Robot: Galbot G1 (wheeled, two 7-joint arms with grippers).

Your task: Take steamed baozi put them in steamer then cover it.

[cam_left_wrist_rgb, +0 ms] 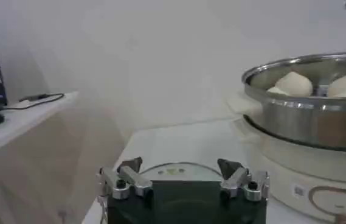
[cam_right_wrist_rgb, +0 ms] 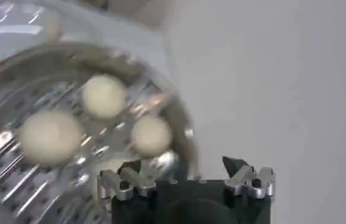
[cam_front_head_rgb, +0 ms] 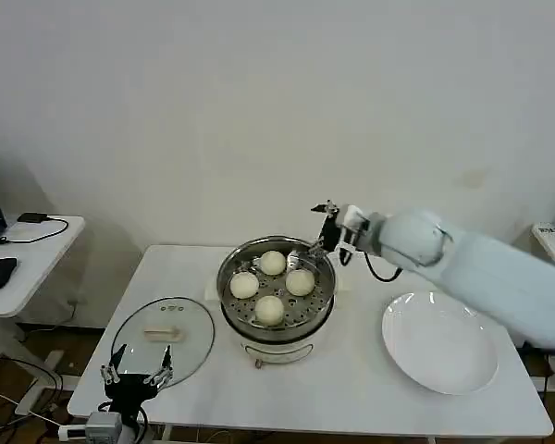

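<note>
Several cream-white baozi (cam_front_head_rgb: 272, 263) lie on the perforated tray inside the shiny steamer (cam_front_head_rgb: 229, 314) at the table's middle. My right gripper (cam_front_head_rgb: 316, 229) hovers open and empty over the steamer's far right rim. In the right wrist view the gripper (cam_right_wrist_rgb: 182, 165) looks down on the baozi (cam_right_wrist_rgb: 104, 95) in the steamer (cam_right_wrist_rgb: 179, 115). The glass cover (cam_front_head_rgb: 163, 338) with its cream handle lies flat on the table left of the steamer. My left gripper (cam_front_head_rgb: 137, 368) stands open at the cover's near edge. In the left wrist view that gripper (cam_left_wrist_rgb: 179, 167) faces the cover (cam_left_wrist_rgb: 173, 170), with the steamer (cam_left_wrist_rgb: 306, 115) beyond.
An empty white plate (cam_front_head_rgb: 439, 340) sits on the table to the right of the steamer. A side desk (cam_front_head_rgb: 28, 259) with a mouse and cables stands off the table's left. A plain wall runs behind.
</note>
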